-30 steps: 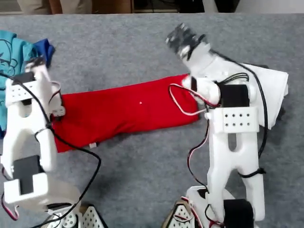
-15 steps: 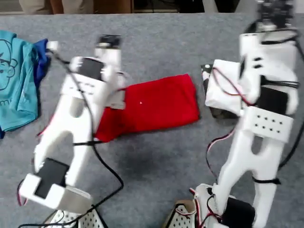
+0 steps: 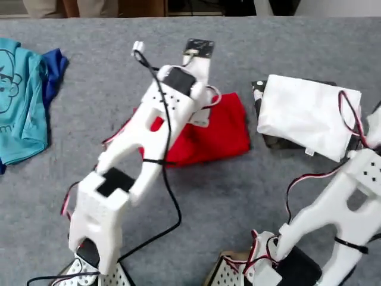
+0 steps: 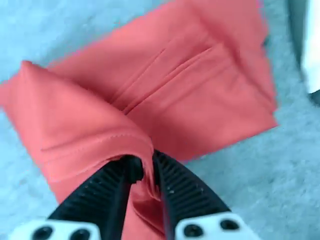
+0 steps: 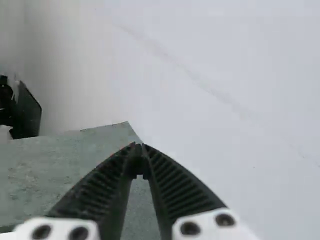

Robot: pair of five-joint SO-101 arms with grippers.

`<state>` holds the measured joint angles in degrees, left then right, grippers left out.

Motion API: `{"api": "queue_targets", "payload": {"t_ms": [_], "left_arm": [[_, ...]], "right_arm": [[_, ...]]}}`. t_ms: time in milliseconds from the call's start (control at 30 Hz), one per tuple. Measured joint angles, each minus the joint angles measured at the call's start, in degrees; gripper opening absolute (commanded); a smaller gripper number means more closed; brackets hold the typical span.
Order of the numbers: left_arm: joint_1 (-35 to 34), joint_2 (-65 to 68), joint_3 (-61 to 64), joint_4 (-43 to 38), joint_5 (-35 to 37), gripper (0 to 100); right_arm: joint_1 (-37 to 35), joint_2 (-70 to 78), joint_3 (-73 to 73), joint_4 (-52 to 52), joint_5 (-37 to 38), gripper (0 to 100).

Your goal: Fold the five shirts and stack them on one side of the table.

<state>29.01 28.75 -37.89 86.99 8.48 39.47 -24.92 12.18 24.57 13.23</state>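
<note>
On the grey-covered table (image 3: 238, 202), the left arm (image 3: 137, 155) stretches across the middle while the right arm (image 3: 333, 202) stands at the near right edge. A folded white shirt (image 3: 309, 116) lies at the right side on top of a dark garment (image 3: 258, 90), apparently the start of the stack. The red shirt (image 3: 223, 134) sits mid-table, just beside that pile and partly doubled over, so its fold looks half done. A teal shirt (image 3: 21, 101) and a blue one (image 3: 55, 68) lie loosely heaped at the far left, seemingly unfolded, leaving roughly three of five to finish. The left gripper (image 4: 145, 167) is clamped on a raised fold of red cloth. The right gripper (image 5: 139, 150) is closed on nothing, raised high off to the right.
</note>
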Motion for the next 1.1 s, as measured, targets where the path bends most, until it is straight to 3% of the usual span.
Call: {"api": "queue_targets", "payload": {"t_ms": [633, 1100], "left_arm": [[6.3, 23.0, -30.9, 0.0, 0.4, 2], [8.6, 25.7, -35.7, -0.5, 2.5, 2]], "right_arm": [[0.5, 0.0, 0.0, 0.0, 0.0, 0.5], [0.5, 0.0, 0.0, 0.0, 0.0, 0.5]]}}
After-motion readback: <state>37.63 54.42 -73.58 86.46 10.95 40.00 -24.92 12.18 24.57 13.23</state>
